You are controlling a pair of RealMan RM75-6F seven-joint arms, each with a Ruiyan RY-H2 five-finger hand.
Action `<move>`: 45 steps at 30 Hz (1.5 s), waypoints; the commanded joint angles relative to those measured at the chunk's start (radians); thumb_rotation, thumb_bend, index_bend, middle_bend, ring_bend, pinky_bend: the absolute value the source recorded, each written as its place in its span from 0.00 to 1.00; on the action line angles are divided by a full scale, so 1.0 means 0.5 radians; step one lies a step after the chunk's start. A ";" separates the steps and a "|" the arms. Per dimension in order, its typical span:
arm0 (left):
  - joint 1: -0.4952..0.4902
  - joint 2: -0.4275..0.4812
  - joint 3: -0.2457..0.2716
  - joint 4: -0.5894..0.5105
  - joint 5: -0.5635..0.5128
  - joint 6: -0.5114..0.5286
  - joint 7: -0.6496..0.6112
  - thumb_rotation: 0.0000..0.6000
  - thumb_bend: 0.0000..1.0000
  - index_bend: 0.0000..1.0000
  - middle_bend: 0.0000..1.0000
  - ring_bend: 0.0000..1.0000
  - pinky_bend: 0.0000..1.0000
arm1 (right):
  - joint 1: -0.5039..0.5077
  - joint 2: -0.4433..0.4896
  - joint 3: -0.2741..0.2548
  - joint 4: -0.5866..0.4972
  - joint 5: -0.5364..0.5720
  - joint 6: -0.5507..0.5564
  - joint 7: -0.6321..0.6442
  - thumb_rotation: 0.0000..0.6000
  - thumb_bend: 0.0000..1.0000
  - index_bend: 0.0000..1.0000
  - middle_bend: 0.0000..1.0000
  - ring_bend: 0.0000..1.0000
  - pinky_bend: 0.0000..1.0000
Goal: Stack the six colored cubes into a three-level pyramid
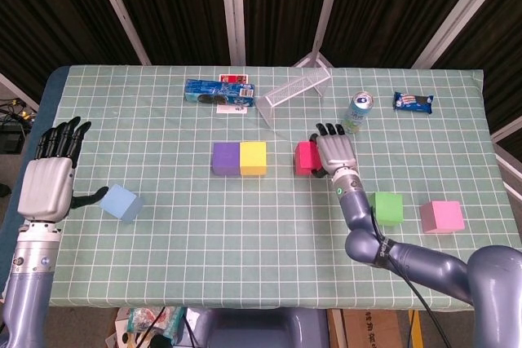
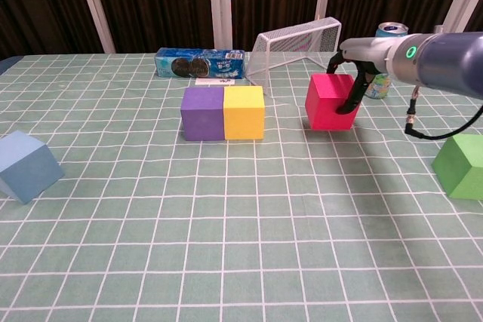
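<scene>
My right hand (image 1: 333,152) (image 2: 356,73) grips a red cube (image 1: 307,158) (image 2: 327,102) just above the cloth, a short gap to the right of the yellow cube (image 1: 254,157) (image 2: 244,112). The yellow cube sits flush against a purple cube (image 1: 226,159) (image 2: 203,113) at the table's middle. A light blue cube (image 1: 121,203) (image 2: 27,166) lies at the left, beside my left hand (image 1: 49,181), which is open with fingers spread and holds nothing. A green cube (image 1: 387,208) (image 2: 460,164) and a pink cube (image 1: 442,216) rest at the right.
A blue cookie pack (image 1: 218,92) (image 2: 199,63), a white wire rack (image 1: 298,87) (image 2: 296,42), a drink can (image 1: 356,112) (image 2: 380,62) and a snack packet (image 1: 413,102) line the far side of the checked green cloth (image 1: 245,242).
</scene>
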 commanded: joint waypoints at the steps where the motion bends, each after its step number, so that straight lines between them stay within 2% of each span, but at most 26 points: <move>1: -0.001 0.003 -0.009 0.009 -0.014 -0.005 -0.008 1.00 0.05 0.00 0.00 0.00 0.04 | 0.056 -0.060 0.030 0.082 0.070 -0.024 -0.004 1.00 0.32 0.51 0.12 0.00 0.00; 16: -0.007 0.007 -0.023 0.039 -0.056 -0.031 -0.014 1.00 0.05 0.00 0.00 0.00 0.04 | 0.161 -0.171 0.028 0.226 0.136 -0.087 0.003 1.00 0.32 0.51 0.11 0.00 0.00; 45: -0.002 0.043 -0.038 0.062 -0.105 -0.072 -0.075 1.00 0.05 0.00 0.00 0.00 0.04 | 0.252 -0.278 0.013 0.261 0.151 -0.055 -0.006 1.00 0.32 0.51 0.11 0.00 0.00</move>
